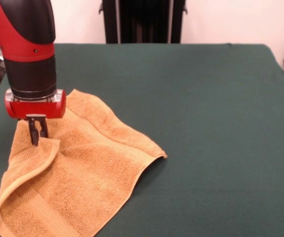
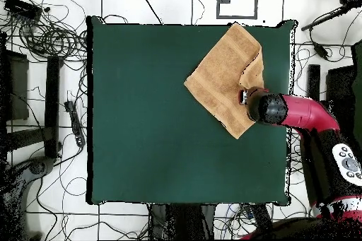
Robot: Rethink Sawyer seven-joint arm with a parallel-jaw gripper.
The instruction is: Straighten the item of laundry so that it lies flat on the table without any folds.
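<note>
The golden-orange towel lies on the dark green table at the front view's lower left. Its left side is folded over on itself, with a curled flap running down to the bottom corner, and a woven band crosses it diagonally. My gripper hangs straight down from the red and black arm. Its fingers are close together on the top of the folded flap. In the overhead view the towel sits by the table's upper right corner, and the arm's head covers the gripper there.
The towel lies close to the table's edge and runs out of the front view at the bottom. A black stand rises behind the far edge. Cables and gear lie on the floor around the table.
</note>
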